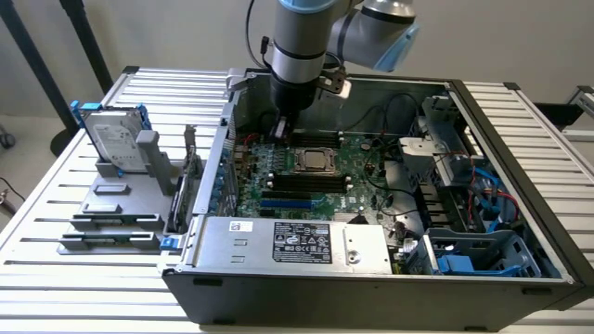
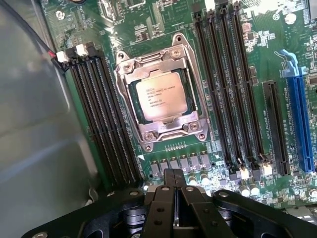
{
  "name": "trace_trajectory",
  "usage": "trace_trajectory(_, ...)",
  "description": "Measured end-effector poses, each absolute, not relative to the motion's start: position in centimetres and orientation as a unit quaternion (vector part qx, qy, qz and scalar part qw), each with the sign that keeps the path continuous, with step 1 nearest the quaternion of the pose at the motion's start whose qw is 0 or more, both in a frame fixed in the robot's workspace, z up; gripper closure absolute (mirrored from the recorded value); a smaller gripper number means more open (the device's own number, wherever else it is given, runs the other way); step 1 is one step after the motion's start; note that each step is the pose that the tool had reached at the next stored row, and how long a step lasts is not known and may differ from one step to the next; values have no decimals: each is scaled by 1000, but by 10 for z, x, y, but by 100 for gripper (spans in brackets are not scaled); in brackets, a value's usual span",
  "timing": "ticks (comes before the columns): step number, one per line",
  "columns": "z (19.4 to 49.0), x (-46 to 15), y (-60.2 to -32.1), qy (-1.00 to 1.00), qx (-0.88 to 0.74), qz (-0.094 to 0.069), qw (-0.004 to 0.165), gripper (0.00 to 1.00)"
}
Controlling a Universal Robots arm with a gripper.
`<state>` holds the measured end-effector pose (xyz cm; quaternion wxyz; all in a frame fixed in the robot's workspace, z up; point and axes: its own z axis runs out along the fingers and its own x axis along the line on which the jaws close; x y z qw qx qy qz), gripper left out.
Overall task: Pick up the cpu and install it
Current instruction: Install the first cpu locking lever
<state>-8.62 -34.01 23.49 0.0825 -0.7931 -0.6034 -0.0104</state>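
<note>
The open dark-grey metal computer case [image 1: 519, 278] is lying on its side on the white slatted table [image 1: 55, 209], taking up the centre and right of the exterior view. The grey labelled power-supply box [image 1: 297, 242] is sitting along the case's lower edge in that view, and the silver rectangular hard drive with a blue bracket [image 1: 111, 142] is standing upright on a grey fixture at the exterior view's left, well apart from the case. The green motherboard [image 1: 357, 188] is lying flat on the case floor, with black memory slots [image 2: 106, 124] running on either side of the socket. The silver-grey robot arm [image 1: 299, 49] is reaching down from the top centre of the exterior view. The cpu [image 2: 161, 95], a flat square chip with a silver-grey metal top, is sitting in the metal socket frame [image 2: 148, 65] at the middle of the board. The black gripper [image 2: 173, 186] is hanging above the board just beside the socket, fingers clenched together and gripping nothing, apart from the cpu.
</note>
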Motion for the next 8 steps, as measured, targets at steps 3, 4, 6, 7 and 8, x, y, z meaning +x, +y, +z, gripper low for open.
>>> trace_trajectory(3, 235, -86, -340, -605, -792, -10, 82, 89)
trace_trajectory(4, 235, -86, -340, -605, -792, -10, 82, 89)
trace_trajectory(6, 235, -86, -340, -605, -792, -10, 82, 89)
trace_trajectory(7, 235, -86, -340, -605, -792, -10, 82, 89)
trace_trajectory(8, 235, -86, -340, -605, -792, -10, 82, 89)
